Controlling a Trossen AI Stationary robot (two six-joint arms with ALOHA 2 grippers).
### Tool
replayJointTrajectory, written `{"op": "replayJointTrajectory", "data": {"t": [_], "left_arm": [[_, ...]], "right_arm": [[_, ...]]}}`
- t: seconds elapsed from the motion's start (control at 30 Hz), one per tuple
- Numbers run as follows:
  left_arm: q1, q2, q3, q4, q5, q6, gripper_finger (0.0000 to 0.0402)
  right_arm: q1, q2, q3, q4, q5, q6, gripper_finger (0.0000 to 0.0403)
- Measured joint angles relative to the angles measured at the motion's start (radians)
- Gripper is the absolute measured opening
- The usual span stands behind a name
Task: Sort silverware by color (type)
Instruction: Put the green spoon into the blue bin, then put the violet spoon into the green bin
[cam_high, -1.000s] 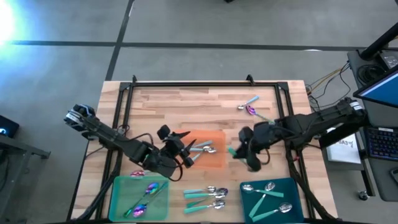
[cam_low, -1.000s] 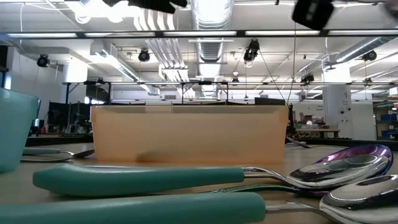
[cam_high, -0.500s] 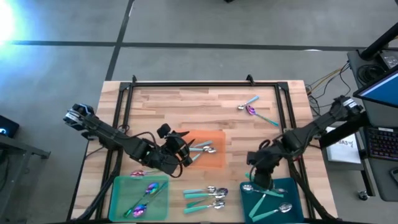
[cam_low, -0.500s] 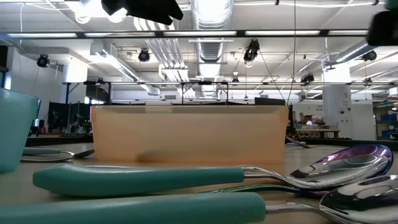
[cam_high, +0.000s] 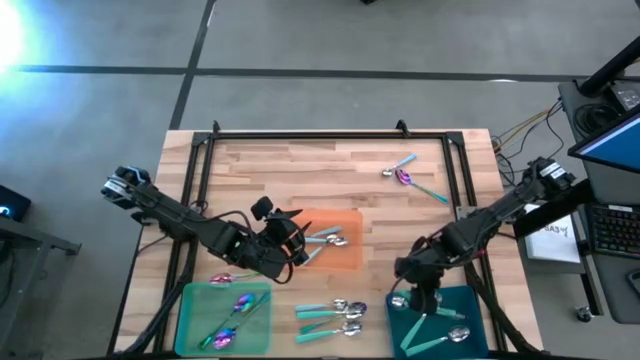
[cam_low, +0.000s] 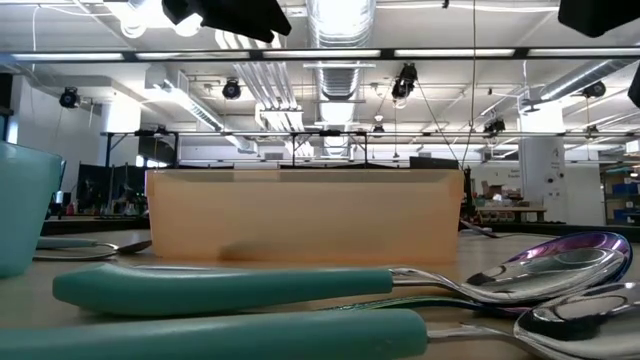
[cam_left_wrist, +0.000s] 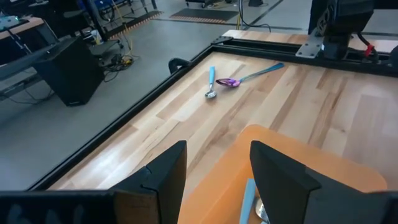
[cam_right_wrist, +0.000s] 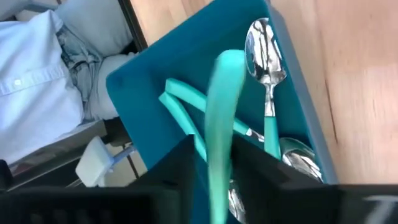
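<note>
On the left, a green tray (cam_high: 222, 310) is seen at the near edge of the surface (cam_high: 330, 165), with iridescent spoons (cam_high: 235, 315) lying in it. The left hand (cam_high: 293, 243) is held over the near-left part of the orange tray (cam_high: 345, 255); in its wrist view the fingers (cam_left_wrist: 158, 180) are spread apart with nothing between them, apparently poised for the light-blue spoons (cam_high: 325, 238) lying there. Between the green and teal trays, a loose cluster of teal spoons (cam_high: 335, 315) rests on the bare surface, not yet sorted. Farther right, the right hand (cam_high: 422, 292) is positioned above the teal tray (cam_high: 470, 300), letting go of a teal spoon (cam_right_wrist: 219, 118) held by its handle, the bowl hidden. It is being released there most likely for sorting, since 3 or so matching spoons are already in that tray. At the far right, 2 spoons (cam_high: 402, 170), 1 light-blue and 1 with a purple bowl, remain well apart from every tray.
</note>
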Motion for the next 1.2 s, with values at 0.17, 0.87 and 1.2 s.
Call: {"op": "replayJointTrajectory", "data": {"t": [0.17,0.87,1.2], "left_arm": [[0.000,0.000,0.000,-0.009,-0.001,0.000,0.0162],[0.005,0.000,0.000,-0.024,-0.002,0.000,0.0162],[0.020,-0.004,0.000,-0.045,-0.002,0.010,0.0162]], "right_arm": [[0.000,-0.028,0.007,-0.001,-0.026,-0.001,0.0165],[-0.515,-0.060,0.000,-0.554,0.383,-0.453,0.0158],[-1.056,-0.060,-0.076,-0.502,0.383,-0.784,0.0156]]}}
